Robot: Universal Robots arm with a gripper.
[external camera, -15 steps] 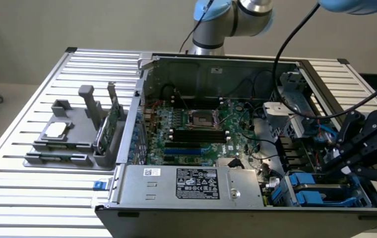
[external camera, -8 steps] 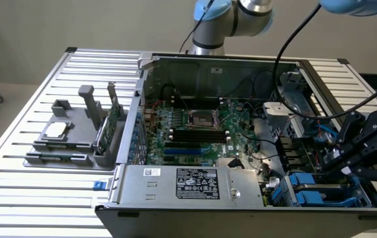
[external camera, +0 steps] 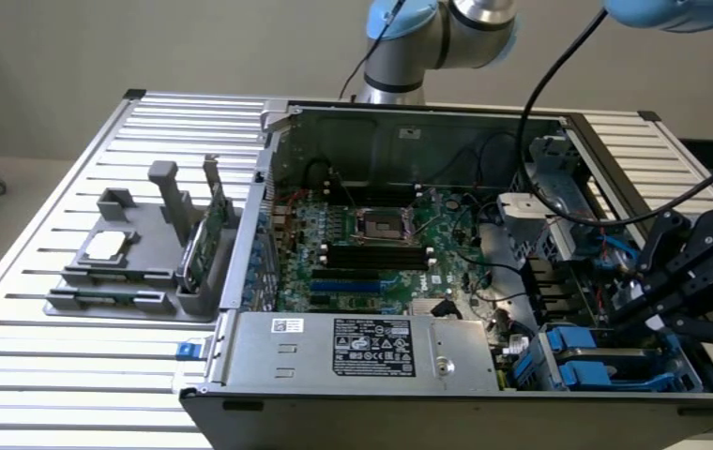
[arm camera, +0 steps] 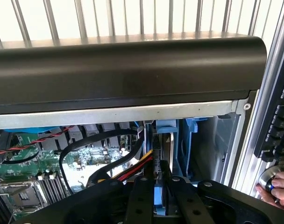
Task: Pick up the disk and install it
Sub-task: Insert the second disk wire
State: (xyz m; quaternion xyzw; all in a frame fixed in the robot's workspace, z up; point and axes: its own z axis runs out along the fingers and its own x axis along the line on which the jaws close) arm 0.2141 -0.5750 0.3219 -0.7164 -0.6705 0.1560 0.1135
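Claw (arm camera: pixel 159 186) clamps one disk (arm camera: pixel 159 198) upright; two blue bays (external camera: pixel 588 361).

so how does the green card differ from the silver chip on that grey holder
The green card stands upright on edge; the silver chip lies flat. The card is long, thin and green; the chip is small, square and pale. Both sit in the grey holder outside the computer case.
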